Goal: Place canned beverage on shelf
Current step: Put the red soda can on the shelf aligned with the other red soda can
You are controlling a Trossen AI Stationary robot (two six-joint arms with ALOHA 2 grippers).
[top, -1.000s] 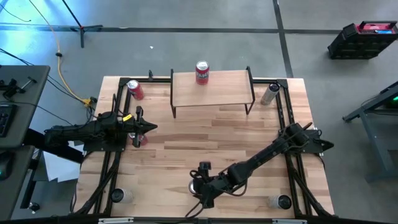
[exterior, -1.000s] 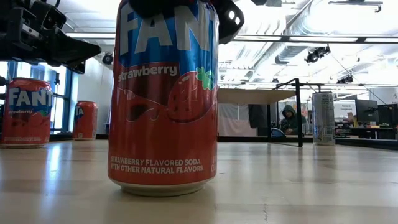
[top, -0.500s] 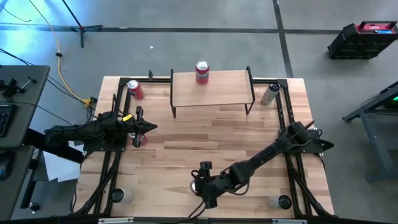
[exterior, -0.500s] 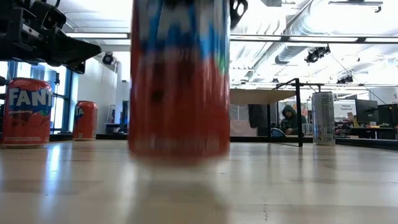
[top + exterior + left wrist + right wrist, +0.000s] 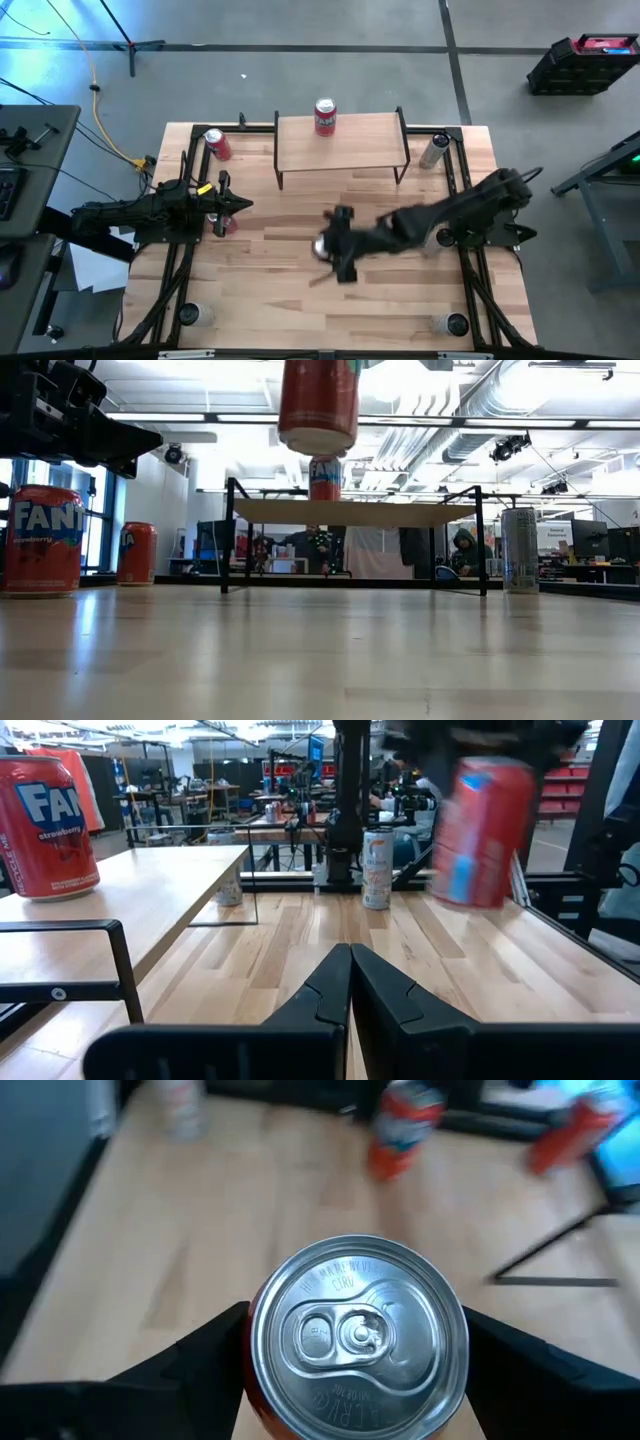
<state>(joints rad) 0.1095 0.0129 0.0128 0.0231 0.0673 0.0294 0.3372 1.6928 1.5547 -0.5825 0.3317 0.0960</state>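
Both arms are matte black, jointed, each tool (image 5: pixel 350 982) ending in two wedge-shaped fingers.

silver can (image 5: pixel 434 150) | black crate (image 5: pixel 584 62) | yellow cable (image 5: pixel 103 120)

Layout: shelf at bench rear, held can mid-bench, above the surface.

Shelf (image 5: pixel 340 138) stands at rear centre of bench (image 5: pixel 290 290) w/ one can (image 5: pixel 325 115) on its plank. Another can (image 5: pixel 216 144) sits left of shelf, a slim can (image 5: pixel 434 150) right of it. Right tool (image 5: pixel 330 248) is mid-bench, in front of shelf, closed round a can (image 5: pixel 318 405) lifted off the bench. Left tool (image 5: pixel 238 204) waits at left side, fingers together, a can (image 5: pixel 228 223) just beside it.
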